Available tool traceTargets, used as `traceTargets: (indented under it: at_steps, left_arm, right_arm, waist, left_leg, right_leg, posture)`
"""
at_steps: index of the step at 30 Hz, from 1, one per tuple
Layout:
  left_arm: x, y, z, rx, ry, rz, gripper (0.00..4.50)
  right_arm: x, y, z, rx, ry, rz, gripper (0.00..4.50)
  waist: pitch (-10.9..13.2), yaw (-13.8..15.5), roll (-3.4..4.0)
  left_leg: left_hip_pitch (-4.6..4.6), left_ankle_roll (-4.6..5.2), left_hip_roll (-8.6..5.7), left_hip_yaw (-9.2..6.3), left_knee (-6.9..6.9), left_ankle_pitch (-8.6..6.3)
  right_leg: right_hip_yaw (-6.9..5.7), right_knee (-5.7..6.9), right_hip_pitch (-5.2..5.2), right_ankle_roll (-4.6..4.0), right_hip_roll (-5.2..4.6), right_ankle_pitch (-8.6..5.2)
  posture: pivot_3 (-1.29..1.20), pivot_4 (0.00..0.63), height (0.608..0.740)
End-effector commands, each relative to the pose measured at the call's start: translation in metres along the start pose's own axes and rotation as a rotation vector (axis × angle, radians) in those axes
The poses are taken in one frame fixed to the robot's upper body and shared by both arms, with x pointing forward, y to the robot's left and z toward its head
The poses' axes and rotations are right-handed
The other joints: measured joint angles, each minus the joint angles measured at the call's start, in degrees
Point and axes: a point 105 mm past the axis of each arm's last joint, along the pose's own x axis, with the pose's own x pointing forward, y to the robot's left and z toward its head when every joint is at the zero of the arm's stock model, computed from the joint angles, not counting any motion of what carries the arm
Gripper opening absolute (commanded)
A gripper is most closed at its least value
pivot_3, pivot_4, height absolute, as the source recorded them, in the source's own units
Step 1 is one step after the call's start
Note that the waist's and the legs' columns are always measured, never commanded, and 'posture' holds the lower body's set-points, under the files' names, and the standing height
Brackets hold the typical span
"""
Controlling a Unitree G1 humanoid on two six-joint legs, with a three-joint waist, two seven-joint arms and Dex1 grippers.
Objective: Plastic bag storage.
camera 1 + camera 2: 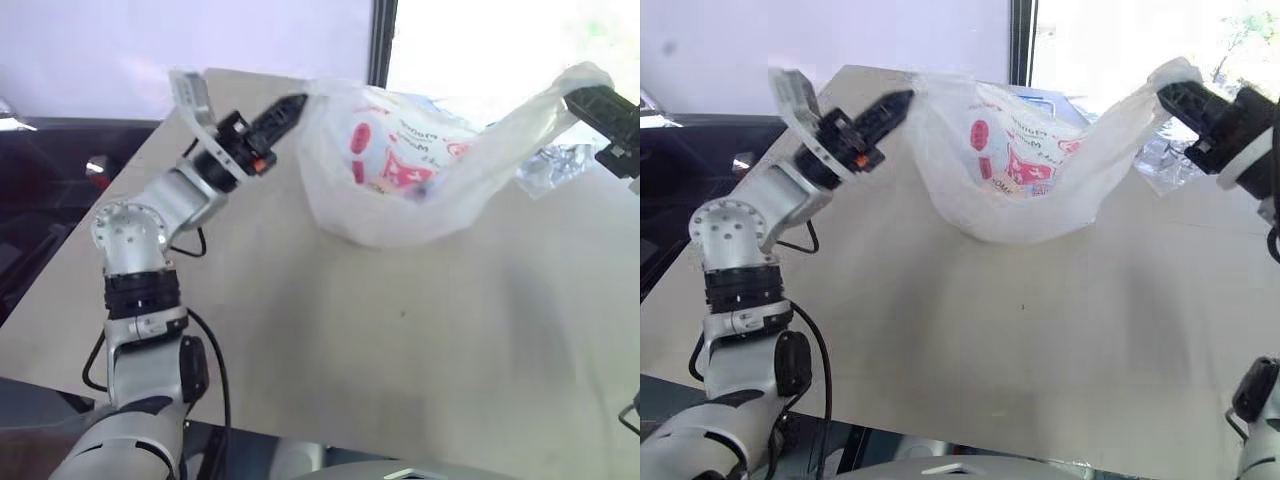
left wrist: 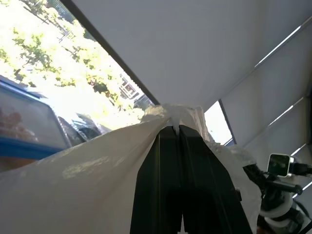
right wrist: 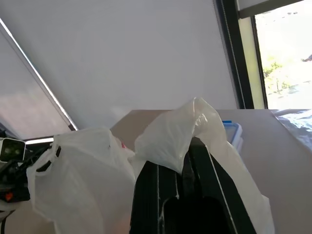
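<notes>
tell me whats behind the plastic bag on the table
Behind the plastic bag, a blue-rimmed clear food box peeks out, and crinkled clear plastic wrap lies beside the right handle. The bag covers most of the box.

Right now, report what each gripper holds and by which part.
Both hold the thin translucent white plastic bag: left gripper and right gripper each pinch one top edge.
</notes>
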Motion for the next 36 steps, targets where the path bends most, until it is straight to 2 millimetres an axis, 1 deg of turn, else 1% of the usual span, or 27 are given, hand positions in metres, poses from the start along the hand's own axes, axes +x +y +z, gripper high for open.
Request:
traceTargets:
  at_steps: [1, 3, 4, 6, 7, 9, 11, 12, 15, 16, 17, 18, 19, 20, 21, 22, 23, 25, 26, 29, 32, 34, 36]
  left_arm:
    - [-0.007, 0.003, -0.010, 0.112, 0.033, 0.041, 0.03]
    - [-0.015, 0.018, -0.018, 0.152, 0.047, 0.128, 0.03]
    - [-0.018, 0.022, -0.022, 0.171, 0.050, 0.150, 0.03]
    - [-0.027, 0.024, -0.030, 0.199, 0.063, 0.177, 0.03]
    - [-0.031, 0.024, -0.032, 0.210, 0.064, 0.183, 0.03]
    - [-0.040, 0.020, -0.037, 0.245, 0.064, 0.186, 0.03]
    - [-0.050, 0.015, -0.043, 0.266, 0.091, 0.175, 0.00]
    - [-0.056, 0.015, -0.045, 0.278, 0.102, 0.176, 0.00]
    - [-0.072, 0.010, -0.048, 0.322, 0.115, 0.151, 0.00]
    - [-0.077, 0.012, -0.048, 0.343, 0.119, 0.161, 0.26]
    - [-0.082, 0.009, -0.049, 0.346, 0.117, 0.142, 0.53]
    - [-0.086, 0.009, -0.050, 0.377, 0.125, 0.143, 0.74]
    - [-0.090, 0.010, -0.052, 0.403, 0.133, 0.155, 1.04]
    - [-0.093, 0.011, -0.054, 0.431, 0.136, 0.174, 1.42]
    - [-0.095, 0.012, -0.056, 0.463, 0.145, 0.195, 1.96]
    - [-0.096, 0.012, -0.058, 0.481, 0.149, 0.205, 2.30]
    - [-0.100, 0.010, -0.065, 0.500, 0.177, 0.195, 2.84]
    - [-0.116, 0.013, -0.080, 0.554, 0.245, 0.229, 3.79]
    - [-0.123, 0.015, -0.087, 0.576, 0.278, 0.248, 4.14]
    - [-0.139, 0.016, -0.103, 0.577, 0.351, 0.264, 4.14]
    - [-0.148, 0.014, -0.113, 0.581, 0.389, 0.263, 4.14]
    - [-0.155, 0.016, -0.116, 0.581, 0.400, 0.281, 4.14]
    - [-0.160, 0.017, -0.114, 0.578, 0.397, 0.296, 4.14]
  right_arm:
    - [-0.010, -0.009, -0.025, -0.133, 0.088, -0.067, 0.00]
    - [-0.015, -0.017, -0.048, -0.166, 0.152, -0.103, 0.00]
    - [-0.019, -0.016, -0.057, -0.189, 0.180, -0.095, 0.00]
    - [-0.027, -0.011, -0.078, -0.215, 0.250, -0.048, 0.00]
    - [-0.031, -0.009, -0.085, -0.241, 0.276, -0.027, 0.00]
    - [-0.041, -0.012, -0.094, -0.300, 0.314, -0.025, 0.00]
    - [-0.049, -0.013, -0.097, -0.338, 0.324, -0.014, 0.55]
    - [-0.053, -0.010, -0.101, -0.351, 0.334, 0.015, 0.85]
    - [-0.064, -0.004, -0.109, -0.371, 0.365, 0.071, 2.15]
    - [-0.070, -0.004, -0.114, -0.382, 0.392, 0.083, 2.63]
    - [-0.075, -0.004, -0.119, -0.393, 0.420, 0.093, 2.65]
    - [-0.082, -0.005, -0.123, -0.409, 0.447, 0.100, 2.94]
    - [-0.086, -0.005, -0.126, -0.420, 0.463, 0.106, 3.22]
    - [-0.091, -0.002, -0.129, -0.417, 0.472, 0.128, 3.40]
    - [-0.095, 0.000, -0.130, -0.413, 0.473, 0.144, 3.95]
    - [-0.097, 0.001, -0.131, -0.410, 0.472, 0.156, 4.31]
    - [-0.101, 0.001, -0.130, -0.415, 0.469, 0.155, 4.50]
    - [-0.111, -0.005, -0.131, -0.448, 0.490, 0.137, 4.50]
    - [-0.116, -0.007, -0.132, -0.461, 0.502, 0.131, 4.50]
    - [-0.129, -0.016, -0.134, -0.471, 0.532, 0.109, 4.50]
    - [-0.135, -0.026, -0.135, -0.523, 0.542, 0.079, 4.50]
    - [-0.134, -0.030, -0.135, -0.559, 0.536, 0.065, 4.50]
    - [-0.133, -0.031, -0.136, -0.586, 0.537, 0.062, 4.50]
  waist:
    - [0.00, -0.06, 0.00]
    - [0.00, -0.12, 0.01]
    - [0.01, -0.22, 0.03]
    - [0.00, -0.24, 0.02]
    - [0.00, -0.18, 0.02]
    - [0.00, -0.13, 0.02]
    - [0.00, -0.12, 0.01]
    - [0.00, -0.12, 0.01]
    - [0.00, -0.15, 0.02]
    - [-0.01, -0.12, 0.02]
    - [-0.01, -0.10, 0.02]
    - [-0.01, -0.03, 0.03]
    - [-0.02, 0.03, 0.02]
    - [-0.03, 0.04, 0.01]
    - [-0.03, 0.03, 0.01]
    - [-0.03, 0.03, 0.00]
    - [-0.04, 0.00, 0.00]
    - [-0.05, -0.10, 0.02]
    - [-0.06, -0.13, 0.05]
    - [-0.07, -0.05, 0.05]
    - [-0.09, 0.06, 0.03]
    - [-0.10, 0.04, 0.04]
    - [-0.12, -0.01, 0.07]
  left_leg:
    - [0.00, 0.00, 0.00, 0.01, 0.00, 0.00]
    - [0.04, 0.00, 0.00, 0.02, 0.00, 0.00]
    - [0.07, 0.00, 0.00, 0.04, 0.00, 0.00]
    - [0.08, 0.00, 0.01, 0.07, 0.00, 0.00]
    - [0.11, 0.00, 0.05, 0.06, 0.00, 0.00]
    - [0.11, 0.00, 0.05, 0.02, 0.00, 0.00]
    - [0.10, 0.00, 0.04, 0.02, 0.00, 0.00]
    - [0.10, 0.00, 0.04, 0.02, 0.01, 0.00]
    - [0.14, 0.00, 0.05, 0.01, 0.01, 0.00]
    - [0.15, 0.00, 0.05, -0.01, 0.01, 0.00]
    - [0.19, 0.00, 0.05, -0.05, 0.01, 0.00]
    - [0.22, 0.00, 0.05, -0.08, 0.02, -0.01]
    - [0.20, 0.00, 0.03, -0.09, 0.01, -0.01]
    - [0.20, 0.01, 0.02, -0.11, 0.02, -0.01]
    - [0.25, 0.01, 0.02, -0.10, 0.02, -0.02]
    - [0.23, 0.01, 0.02, -0.11, 0.02, -0.02]
    - [0.24, 0.02, 0.01, -0.11, 0.02, -0.02]
    - [0.26, 0.02, 0.03, -0.10, 0.03, -0.02]
    - [0.28, 0.02, 0.03, -0.08, 0.02, -0.03]
    - [0.29, 0.02, 0.05, -0.09, -0.01, -0.04]
    - [0.31, 0.23, 0.06, -0.09, 0.00, -0.16]
    - [0.33, 0.26, 0.06, -0.08, 0.01, -0.18]
    - [0.36, 0.27, 0.07, -0.06, 0.02, -0.18]
  right_leg:
    - [0.01, 0.00, 0.00, 0.01, -0.01, -0.01]
    - [0.05, 0.02, 0.02, 0.02, 0.00, -0.01]
    - [0.08, 0.04, 0.02, 0.02, 0.01, -0.02]
    - [0.13, 0.08, -0.01, 0.02, 0.04, -0.02]
    - [0.13, 0.09, 0.01, 0.03, 0.07, -0.02]
    - [0.12, 0.08, 0.02, 0.02, 0.08, -0.02]
    - [0.12, 0.05, 0.04, 0.03, 0.06, -0.02]
    - [0.12, 0.04, 0.05, 0.03, 0.06, -0.02]
    - [0.12, 0.05, 0.07, 0.03, 0.07, -0.03]
    - [0.09, 0.05, 0.08, 0.03, 0.08, -0.04]
    - [0.07, 0.05, 0.14, 0.03, 0.09, -0.04]
    - [0.05, 0.05, 0.19, 0.03, 0.09, -0.05]
    - [0.04, 0.04, 0.19, 0.04, 0.08, -0.05]
    - [0.02, 0.02, 0.22, 0.04, 0.07, -0.06]
    - [0.02, 0.00, 0.27, 0.04, 0.06, -0.06]
    - [0.03, -0.01, 0.27, 0.04, 0.05, -0.06]
    - [0.03, -0.01, 0.27, 0.05, 0.05, -0.06]
    - [0.04, 0.00, 0.27, 0.04, 0.05, -0.06]
    - [0.06, 0.00, 0.28, 0.04, 0.06, -0.07]
    - [0.06, 0.00, 0.27, 0.02, 0.07, -0.08]
    - [0.05, -0.01, 0.28, 0.16, 0.03, -0.18]
    - [0.05, 0.00, 0.28, 0.11, 0.00, -0.22]
    - [0.06, 0.01, 0.29, 0.07, -0.01, -0.25]
  posture:
    - [0.00, 0.150, 0.740]
    - [0.00, 0.150, 0.740]
    - [0.00, 0.150, 0.740]
    - [0.00, 0.150, 0.740]
    - [0.00, 0.150, 0.740]
    - [0.00, 0.150, 0.740]
    - [0.00, 0.150, 0.740]
    - [0.00, 0.150, 0.740]
    - [0.00, 0.150, 0.740]
    - [0.00, 0.150, 0.740]
    - [0.00, 0.150, 0.740]
    - [0.00, 0.150, 0.740]
    - [0.00, 0.150, 0.740]
    - [0.00, 0.150, 0.740]
    - [0.00, 0.150, 0.740]
    - [0.00, 0.150, 0.740]
    - [0.00, 0.150, 0.740]
    - [0.00, 0.150, 0.740]
    - [0.00, 0.150, 0.740]
    - [0.00, 0.150, 0.740]
    - [0.00, 0.150, 0.740]
    - [0.00, 0.150, 0.740]
    - [0.00, 0.150, 0.740]
